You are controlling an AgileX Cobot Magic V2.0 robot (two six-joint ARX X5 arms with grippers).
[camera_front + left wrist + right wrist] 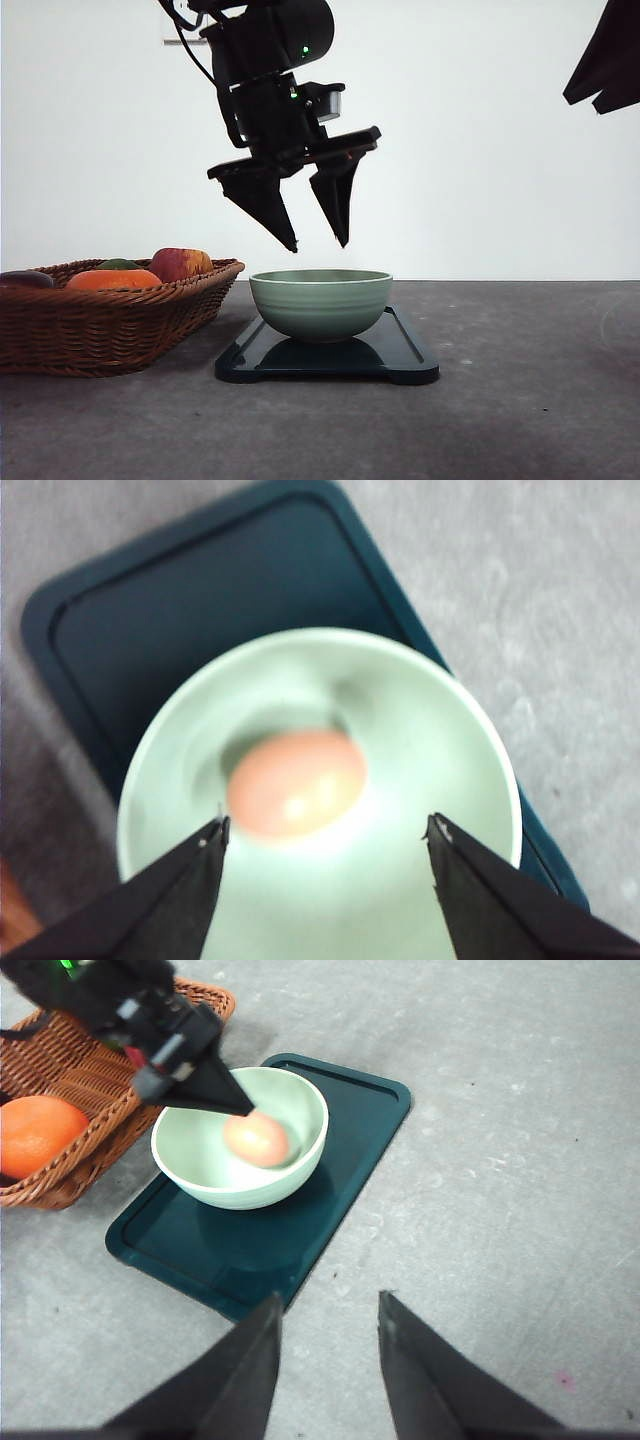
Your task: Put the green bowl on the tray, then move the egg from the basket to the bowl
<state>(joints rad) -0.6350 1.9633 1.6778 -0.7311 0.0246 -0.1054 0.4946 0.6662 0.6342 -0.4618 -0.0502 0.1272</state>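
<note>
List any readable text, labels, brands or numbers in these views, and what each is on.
None readable.
Tray: no lettering can be made out on its dark surface.
Bowl: plain glaze, no mark.
Basket: no label.
Left claw: no printed text legible; green lights on the arm above it, no characters.
Small pale rectangle on the wall, partly behind the arm: too small and hidden to read.

Egg [257, 1139] in bowl [320, 300] on tray [400, 350], basket [110, 320] to its left
</note>
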